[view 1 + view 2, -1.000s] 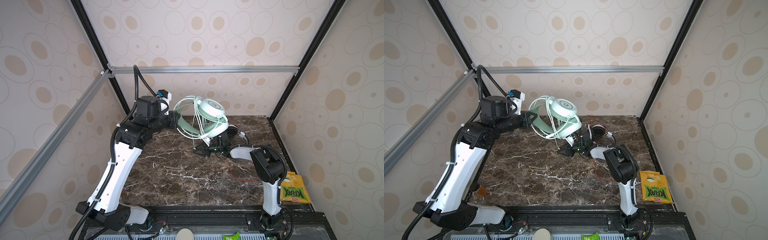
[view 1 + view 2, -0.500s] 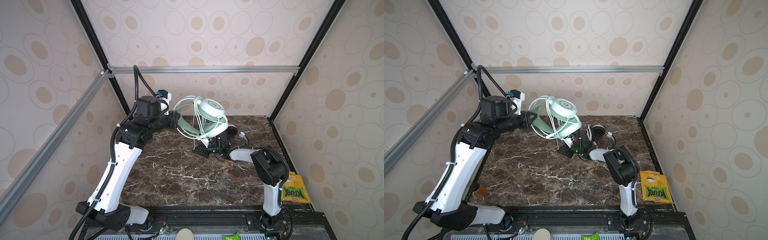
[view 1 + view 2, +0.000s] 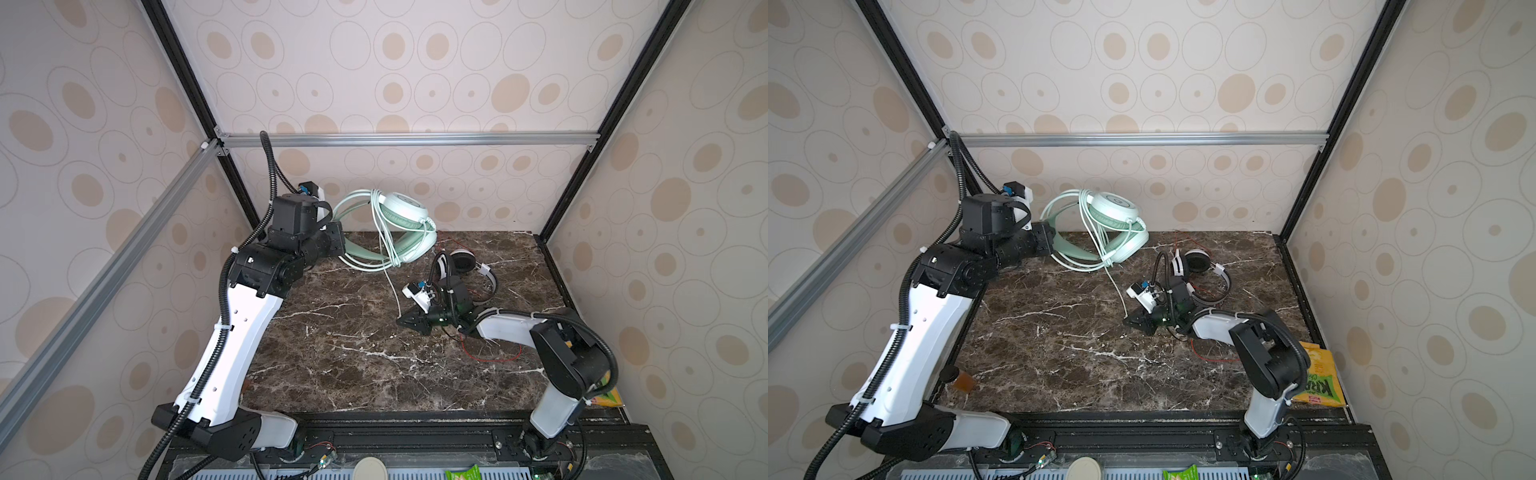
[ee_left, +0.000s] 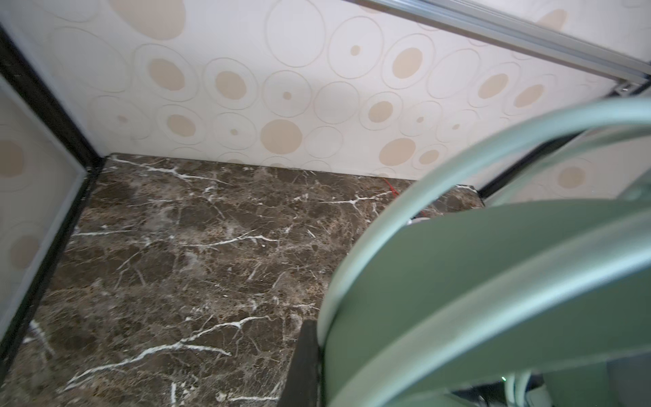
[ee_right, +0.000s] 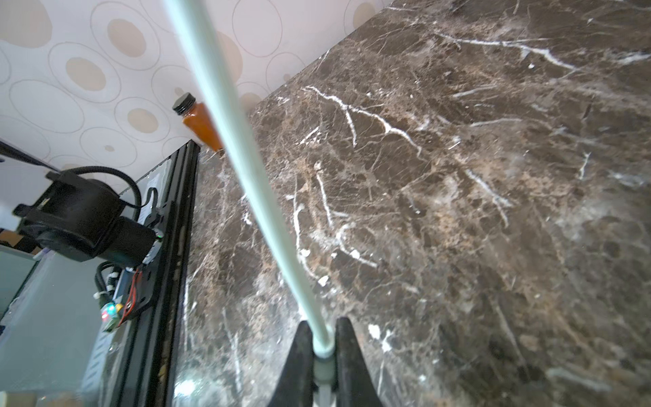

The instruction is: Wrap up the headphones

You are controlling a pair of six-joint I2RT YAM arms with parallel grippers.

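The mint-green headphones (image 3: 405,224) (image 3: 1115,216) hang in the air at the back of the table, their pale cable looped around them. My left gripper (image 3: 343,245) (image 3: 1052,245) is shut on their headband (image 4: 458,282), with one dark finger (image 4: 305,366) pressed against it. The loose cable (image 3: 392,286) (image 5: 246,148) runs down to my right gripper (image 3: 402,321) (image 3: 1128,322) (image 5: 322,338), which is shut on its plug end low over the marble. The white-and-black headphones (image 3: 465,264) (image 3: 1200,264) lie behind the right arm, and their red cable (image 3: 490,359) trails toward the front.
A small orange bottle (image 3: 961,378) (image 5: 200,123) stands at the table's left front edge. A yellow snack bag (image 3: 1318,378) lies at the table's right front corner. Patterned walls and a black frame close in the table (image 3: 340,374) on three sides.
My right gripper has closed from half open onto the mint cable's end and sunk slightly toward the table. The left gripper and the mint headphones have shifted slightly to the left.
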